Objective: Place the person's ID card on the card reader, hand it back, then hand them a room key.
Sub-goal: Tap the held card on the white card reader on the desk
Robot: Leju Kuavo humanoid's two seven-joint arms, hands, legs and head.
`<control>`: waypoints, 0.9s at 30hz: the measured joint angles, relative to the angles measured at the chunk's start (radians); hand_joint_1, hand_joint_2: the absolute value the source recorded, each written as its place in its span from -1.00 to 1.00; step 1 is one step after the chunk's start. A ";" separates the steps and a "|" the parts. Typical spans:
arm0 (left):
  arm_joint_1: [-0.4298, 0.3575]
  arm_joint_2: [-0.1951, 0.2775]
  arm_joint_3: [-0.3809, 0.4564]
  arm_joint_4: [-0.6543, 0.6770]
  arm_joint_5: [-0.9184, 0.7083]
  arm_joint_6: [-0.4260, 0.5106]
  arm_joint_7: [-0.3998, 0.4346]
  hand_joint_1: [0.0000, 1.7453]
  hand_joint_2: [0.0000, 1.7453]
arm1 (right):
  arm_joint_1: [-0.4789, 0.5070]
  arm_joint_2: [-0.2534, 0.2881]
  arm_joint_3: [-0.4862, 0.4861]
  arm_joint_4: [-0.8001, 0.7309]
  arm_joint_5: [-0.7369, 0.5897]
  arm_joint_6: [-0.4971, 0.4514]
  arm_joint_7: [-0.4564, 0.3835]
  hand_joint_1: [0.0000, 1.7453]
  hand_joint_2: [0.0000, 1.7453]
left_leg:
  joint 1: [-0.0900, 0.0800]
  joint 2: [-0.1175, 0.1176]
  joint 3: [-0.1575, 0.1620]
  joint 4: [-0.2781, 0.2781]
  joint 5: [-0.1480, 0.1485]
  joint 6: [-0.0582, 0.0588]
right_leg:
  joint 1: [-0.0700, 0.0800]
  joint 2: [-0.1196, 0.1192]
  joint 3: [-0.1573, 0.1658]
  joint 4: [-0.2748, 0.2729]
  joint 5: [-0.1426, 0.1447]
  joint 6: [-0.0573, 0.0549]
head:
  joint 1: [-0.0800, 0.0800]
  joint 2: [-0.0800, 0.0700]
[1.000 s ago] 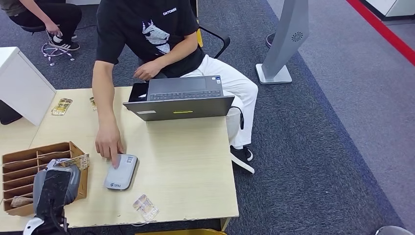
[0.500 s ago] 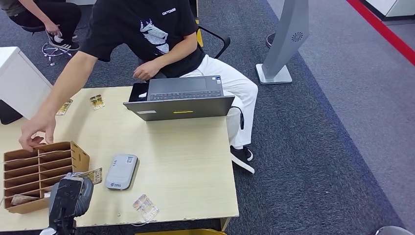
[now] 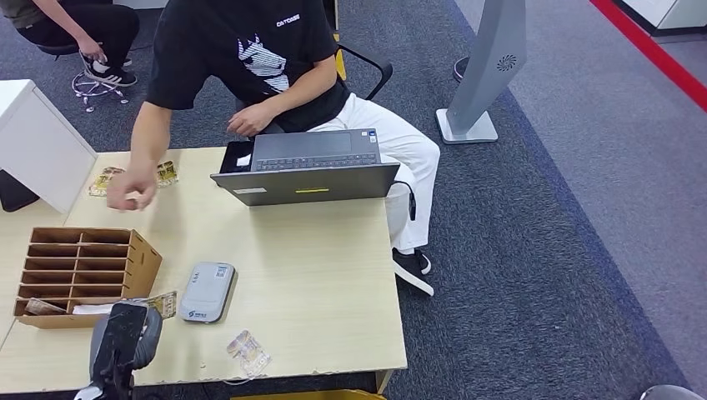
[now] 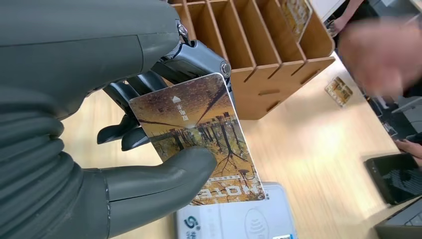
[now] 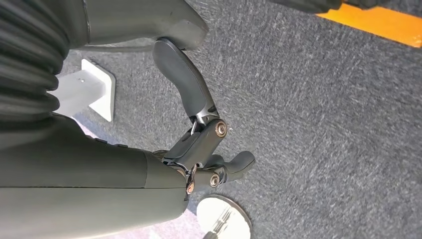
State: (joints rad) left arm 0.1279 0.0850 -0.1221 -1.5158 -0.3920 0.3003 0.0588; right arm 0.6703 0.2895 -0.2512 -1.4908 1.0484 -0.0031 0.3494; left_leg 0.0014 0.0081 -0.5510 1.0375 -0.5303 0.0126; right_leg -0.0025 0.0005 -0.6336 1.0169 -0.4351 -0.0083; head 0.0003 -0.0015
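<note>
My left hand (image 3: 123,335) is at the table's front left, just in front of the wooden slotted box (image 3: 83,265). It pinches a room key card (image 4: 199,142) with an autumn-tree picture and hotel lettering between thumb and fingers. The card (image 3: 162,303) sticks out toward the grey card reader (image 3: 206,292), close beside its near corner (image 4: 239,224). A person in a black shirt sits across the table, one hand (image 3: 129,197) raised over the far left. My right hand (image 5: 209,149) hangs over the carpet and holds nothing, its fingers loosely apart.
A card in a clear sleeve (image 3: 248,352) lies near the front edge. Two more cards (image 3: 104,180) lie at the far left beside a white block (image 3: 37,146). An open laptop (image 3: 308,167) stands at the far edge. A second person sits in the back left.
My left hand moved the key card slightly toward the reader. The person's hand left the reader, shifted the box square, then pulled back to the far left.
</note>
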 joint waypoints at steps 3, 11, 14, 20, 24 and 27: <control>-0.012 0.003 0.000 0.008 -0.002 -0.001 0.000 1.00 1.00 | 0.000 0.000 -0.001 -0.001 0.000 0.008 0.000 -1.00 1.00 | 0.000 0.000 0.000 0.000 0.000 0.000 | 0.000 0.000 0.000 0.000 0.000 0.000 | 0.000 0.000; -0.021 0.005 0.000 0.025 -0.006 -0.003 0.000 1.00 1.00 | 0.000 0.000 -0.004 -0.001 -0.002 0.014 0.000 -1.00 1.00 | 0.000 0.000 0.000 0.000 0.000 0.000 | 0.000 0.000 0.000 0.000 0.000 0.000 | 0.000 0.000; -0.022 0.006 0.000 0.027 -0.016 -0.009 0.002 1.00 1.00 | 0.000 0.000 -0.004 -0.002 -0.005 0.014 0.000 -1.00 1.00 | 0.000 0.000 0.000 0.000 0.000 0.000 | 0.000 0.000 0.000 0.000 0.000 0.000 | 0.000 0.000; -0.056 0.009 0.000 0.044 -0.044 -0.008 0.022 1.00 1.00 | -0.006 0.000 -0.007 0.004 0.019 0.013 -0.023 -1.00 1.00 | 0.000 0.000 0.000 0.000 0.000 0.000 | 0.000 0.000 0.000 0.000 0.000 0.000 | 0.000 0.000; -0.095 0.018 0.000 0.056 -0.072 -0.013 0.047 1.00 1.00 | -0.007 0.000 -0.012 0.004 0.021 0.028 -0.025 -1.00 1.00 | 0.000 0.000 0.000 0.000 0.000 0.000 | 0.000 0.000 0.000 0.000 0.000 0.000 | 0.000 0.000; -0.113 0.024 0.001 0.066 -0.080 -0.019 0.054 1.00 1.00 | -0.008 0.000 -0.016 0.004 0.016 0.029 -0.029 -1.00 1.00 | 0.000 0.000 0.000 0.000 0.000 0.000 | 0.000 0.000 0.000 0.000 0.000 0.000 | 0.000 0.000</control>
State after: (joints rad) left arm 0.0145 0.1087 -0.1214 -1.4495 -0.4716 0.2812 0.1131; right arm 0.6619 0.2895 -0.2671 -1.4865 1.0639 0.0256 0.3205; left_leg 0.0015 0.0080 -0.5510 1.0375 -0.5298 0.0129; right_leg -0.0025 0.0002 -0.6336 1.0171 -0.4350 -0.0085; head 0.0004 -0.0014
